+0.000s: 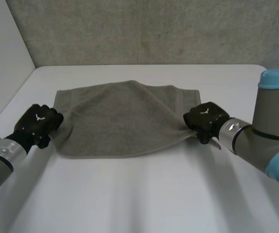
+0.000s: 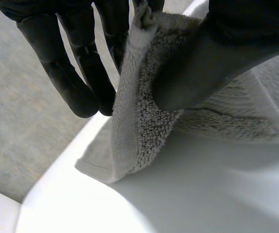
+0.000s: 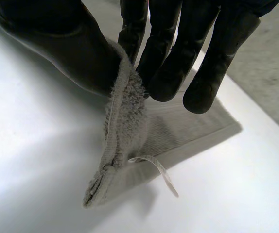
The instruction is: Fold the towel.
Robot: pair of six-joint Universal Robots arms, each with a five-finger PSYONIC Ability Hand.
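partly lifted off the white worktop [image 1: 144,194], the grey towel [image 1: 122,119] is pinched at both side edges: the left hand [image 1: 36,124] grips it between fingers [image 2: 76,82] and thumb at 9 o'clock, the right hand [image 1: 203,119] at 3 o'clock.

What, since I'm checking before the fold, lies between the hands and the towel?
Nothing visible: the left hand and right hand pinch the towel at opposite ends, and nothing lies on it.

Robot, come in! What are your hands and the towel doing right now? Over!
Left hand pinching towel at left edge. Right hand pinching right edge. Towel partly lifted off white table between them. No obstacle seen. Over.
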